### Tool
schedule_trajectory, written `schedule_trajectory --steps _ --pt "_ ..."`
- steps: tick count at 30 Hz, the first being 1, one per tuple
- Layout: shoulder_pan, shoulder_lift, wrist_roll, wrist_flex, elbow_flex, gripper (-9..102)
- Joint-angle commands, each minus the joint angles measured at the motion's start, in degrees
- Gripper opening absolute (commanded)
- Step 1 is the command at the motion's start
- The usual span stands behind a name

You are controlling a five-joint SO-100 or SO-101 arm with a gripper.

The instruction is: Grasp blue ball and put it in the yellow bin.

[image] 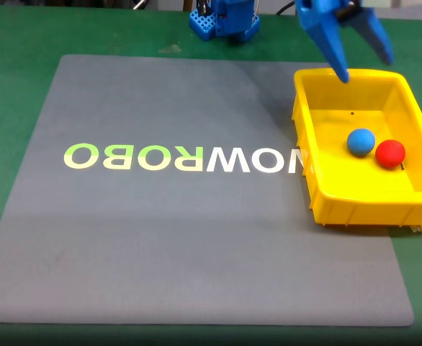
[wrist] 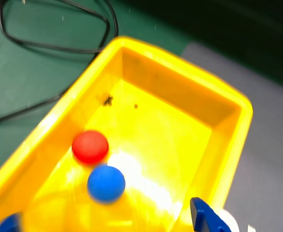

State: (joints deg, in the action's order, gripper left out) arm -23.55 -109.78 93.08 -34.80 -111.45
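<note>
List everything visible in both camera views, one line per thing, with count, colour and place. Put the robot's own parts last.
blue ball: one, sky blue, on the floor of the bin, beside the red ball.
red ball: one, red, in the bin, right of the blue ball in the fixed view.
yellow bin: one, bright yellow, at the mat's right edge in the fixed view.
mat: one, grey, with white and pale green lettering, covering most of the table.
table: one, green surface around the mat.
cable: black, looping on the green surface beyond the bin in the wrist view.
robot base: one, blue, at the top edge of the fixed view.
gripper: one, blue, open, empty, above the bin's far end.
</note>
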Motion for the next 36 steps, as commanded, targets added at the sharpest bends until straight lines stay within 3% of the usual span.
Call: schedule_trajectory --steps 1,4,21,29,36 --pt "2.6 -11.2 -1.4 -2.7 -6.8 12" --pt "4.7 -18.9 -1.4 -6.9 -14.1 0" --pt "22.3 -65.4 8.3 -27.9 -53.2 0" --pt "25.9 -72.0 8.4 -30.6 -60.4 0" --pt "26.5 -78.9 6.6 -39.9 -61.9 0"
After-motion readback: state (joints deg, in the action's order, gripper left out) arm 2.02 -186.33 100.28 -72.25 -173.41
